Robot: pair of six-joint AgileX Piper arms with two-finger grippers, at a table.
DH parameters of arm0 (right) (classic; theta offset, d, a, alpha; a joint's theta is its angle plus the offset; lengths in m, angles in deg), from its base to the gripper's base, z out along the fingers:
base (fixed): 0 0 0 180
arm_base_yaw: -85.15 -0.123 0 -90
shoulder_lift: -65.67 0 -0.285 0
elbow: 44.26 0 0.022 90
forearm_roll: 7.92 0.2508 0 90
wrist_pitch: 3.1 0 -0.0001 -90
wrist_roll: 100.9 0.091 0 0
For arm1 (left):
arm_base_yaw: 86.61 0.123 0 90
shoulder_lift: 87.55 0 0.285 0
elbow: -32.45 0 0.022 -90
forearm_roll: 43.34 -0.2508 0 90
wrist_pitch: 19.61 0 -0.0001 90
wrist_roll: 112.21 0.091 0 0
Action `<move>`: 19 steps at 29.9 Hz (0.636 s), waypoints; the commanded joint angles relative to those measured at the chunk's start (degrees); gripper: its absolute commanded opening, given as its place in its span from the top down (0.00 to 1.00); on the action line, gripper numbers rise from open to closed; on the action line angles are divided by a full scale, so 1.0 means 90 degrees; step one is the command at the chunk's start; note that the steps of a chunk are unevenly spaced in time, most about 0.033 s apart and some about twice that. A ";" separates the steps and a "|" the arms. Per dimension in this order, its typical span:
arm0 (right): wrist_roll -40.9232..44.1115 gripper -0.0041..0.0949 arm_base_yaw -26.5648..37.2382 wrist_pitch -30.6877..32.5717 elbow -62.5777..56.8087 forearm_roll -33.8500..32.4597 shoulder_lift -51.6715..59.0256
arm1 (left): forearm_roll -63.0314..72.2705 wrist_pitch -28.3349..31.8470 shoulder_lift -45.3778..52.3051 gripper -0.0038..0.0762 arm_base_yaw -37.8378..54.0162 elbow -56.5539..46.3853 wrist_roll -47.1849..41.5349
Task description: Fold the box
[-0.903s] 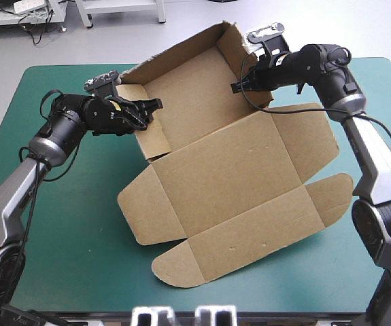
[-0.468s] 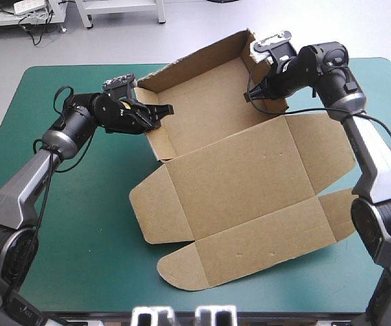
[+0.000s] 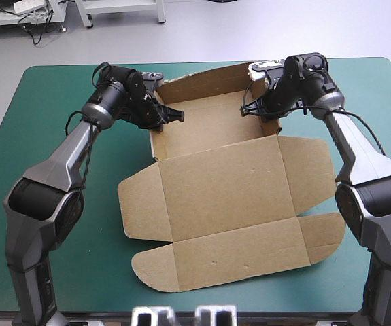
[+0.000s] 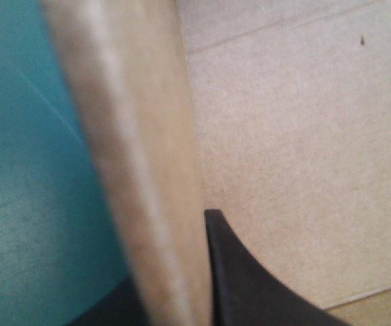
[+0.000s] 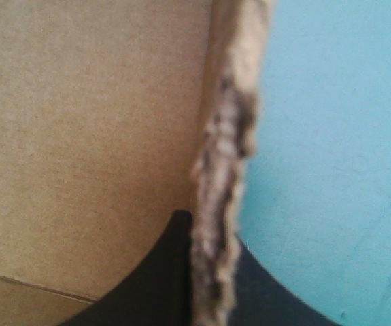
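1. Lying on the bench (image 3: 100,272) mid-width and toward its far edge, the brown box (image 3: 222,190) has its far part raised into an open tray. The rear wall (image 3: 205,80) and both side walls stand around a floor of plain board, and the rest lies flat toward the near edge.
2. The left jaws are clenched on the left side wall (image 4: 141,136), the right jaws on the right side wall (image 5: 226,136).
3. Only the wrist views show the grip. Each wall's edge runs between two black fingers (image 4: 249,285), with brown floor on one side and teal-green cover on the other. The right wall's edge is ragged.
4. Only the high view shows the whole sheet.
5. Earlier the tray end was tipped up and skewed. Now it sits lower and squarer to the bench's edges.
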 commanded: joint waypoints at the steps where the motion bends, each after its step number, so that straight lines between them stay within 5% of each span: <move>1: 0.0160 0.98 -0.0050 0.0330 0.0144 0.0411 0.0205 | -0.0359 -0.0346 -0.0135 0.97 -0.0225 0.0893 0.0320; 19: -0.0030 0.98 0.0403 0.0331 -0.0998 0.0456 -0.0055 | 0.0389 -0.0600 -0.0902 0.97 -0.0279 0.1355 0.0282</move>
